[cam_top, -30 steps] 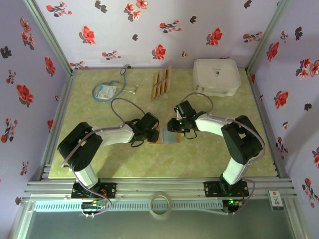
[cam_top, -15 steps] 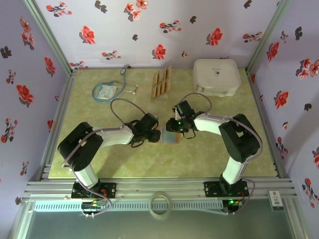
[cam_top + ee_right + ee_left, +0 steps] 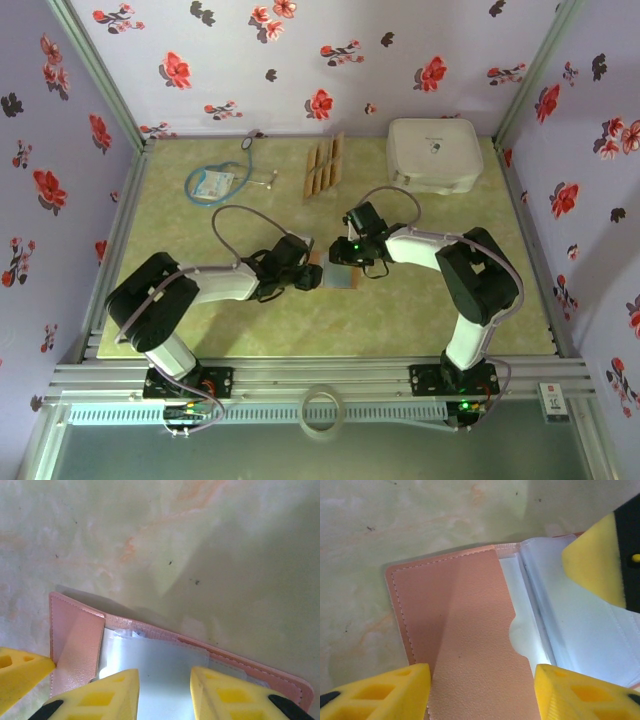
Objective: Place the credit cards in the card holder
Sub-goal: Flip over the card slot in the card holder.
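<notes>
- Worktop (image 3: pixel 400 310): green marbled surface inside a floral-walled enclosure. Both of my arms reach in toward its middle.
- Card holder (image 3: pixel 340 277): lies open and flat on the worktop at centre, between my two tools. Its pinkish-brown leather cover faces up on one side and its clear plastic pockets on the other.
- Left tool (image 3: pixel 482 682): jaws stand wide apart, one yellow finger (image 3: pixel 380 692) on each side of the leather flap. From the wrist view the flap fills the gap between them. I am clamping nothing, and I cannot tell whether the fingertips touch the leather.
- Right tool (image 3: pixel 165 680): jaws partly apart, a narrow gap between the two yellow fingers, poised over the clear pocket sheet. I see nothing gripped between them. In the left wrist view one of its fingers sits on or just over the pockets. Contact cannot be confirmed.
- The two tools are close together, meeting at the card holder from opposite sides.
- Slotted rack (image 3: pixel 323 168): tan-brown, on the worktop toward the far side, well apart from the card holder and from both tools. I see no credit cards in the holder.
- Stethoscope (image 3: pixel 225 180): blue tubing, far left of the worktop, just left of the rack.
- White case (image 3: pixel 433 153): rounded square, far right corner, lid down.
</notes>
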### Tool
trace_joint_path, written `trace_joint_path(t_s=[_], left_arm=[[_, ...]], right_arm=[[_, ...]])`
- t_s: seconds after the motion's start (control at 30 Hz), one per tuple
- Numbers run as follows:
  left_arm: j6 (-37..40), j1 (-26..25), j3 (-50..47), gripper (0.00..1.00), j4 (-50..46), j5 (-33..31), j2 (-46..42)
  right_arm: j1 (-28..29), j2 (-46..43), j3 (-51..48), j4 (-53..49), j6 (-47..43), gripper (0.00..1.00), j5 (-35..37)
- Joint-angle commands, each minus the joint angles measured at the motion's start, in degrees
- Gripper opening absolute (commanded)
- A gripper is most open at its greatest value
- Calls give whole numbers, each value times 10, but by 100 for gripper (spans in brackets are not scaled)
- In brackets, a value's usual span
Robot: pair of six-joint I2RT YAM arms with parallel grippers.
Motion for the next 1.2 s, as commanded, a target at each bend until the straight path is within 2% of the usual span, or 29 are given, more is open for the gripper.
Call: trace_joint_path(t_s=[0.0,0.17,0.87,1.17], left_arm=[[24,4,-9,60,32,19,-16],[38,3,3,64,30,27,-11],[72,-23,51,66,-4,12,31],[93,-37,60,59,-38,-33,50]], right_arm=[[4,17,7,-5,11,33,-4],[5,19,7,-3,11,34,-4],[9,22,3,6,17,33,-7],[10,20,5,9,20,34,-11]])
